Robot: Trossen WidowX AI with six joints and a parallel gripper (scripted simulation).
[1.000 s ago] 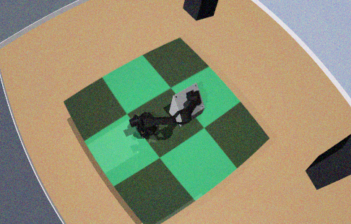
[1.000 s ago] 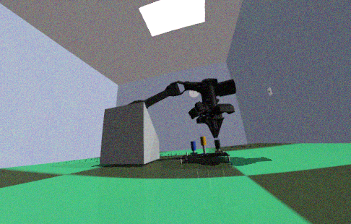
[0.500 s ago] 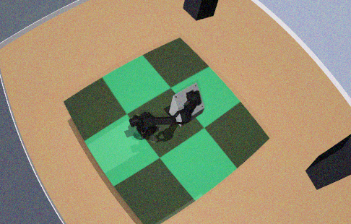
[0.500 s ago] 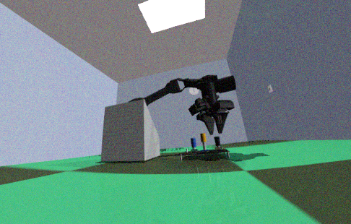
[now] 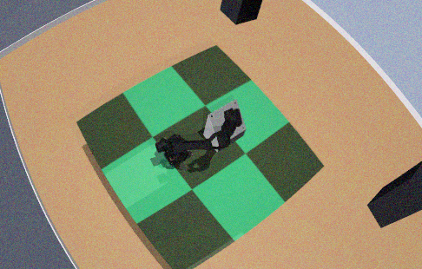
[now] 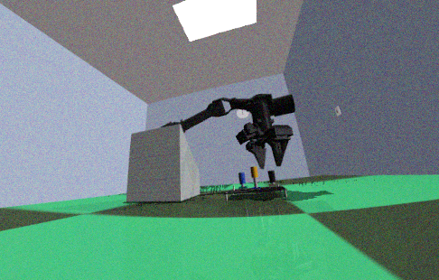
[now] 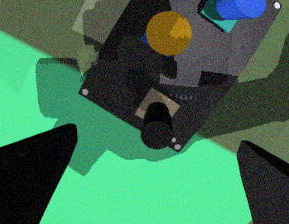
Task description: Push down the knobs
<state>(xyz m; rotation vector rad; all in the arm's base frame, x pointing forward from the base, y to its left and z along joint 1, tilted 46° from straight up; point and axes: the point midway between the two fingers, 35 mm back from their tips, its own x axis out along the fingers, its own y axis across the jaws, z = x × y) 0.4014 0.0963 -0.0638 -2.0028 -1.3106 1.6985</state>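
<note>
The circuit board stands on its short legs on the checkered mat of the bench, directly below the gripper. Three knobs rise from it: a black knob nearest the board's edge, an orange knob mid-board, and a blue knob at the far corner. In the exterior view you see the blue knob sitting lowest, while the orange knob stands tallest on a visible shaft and the black knob lies between them in height. You may judge the black one not fully seated and the orange one probably unpushed; the blue one's seating cannot be settled from these views. The gripper is released, fingers spread wide and grasping nothing, hanging just above the knobs. Note the hazard: a descent off the shaft's axis, or with the fingers straddling rather than capping a knob, would load the potentiometer sideways and could tear it from the board; excess downward force risks the same.
</note>
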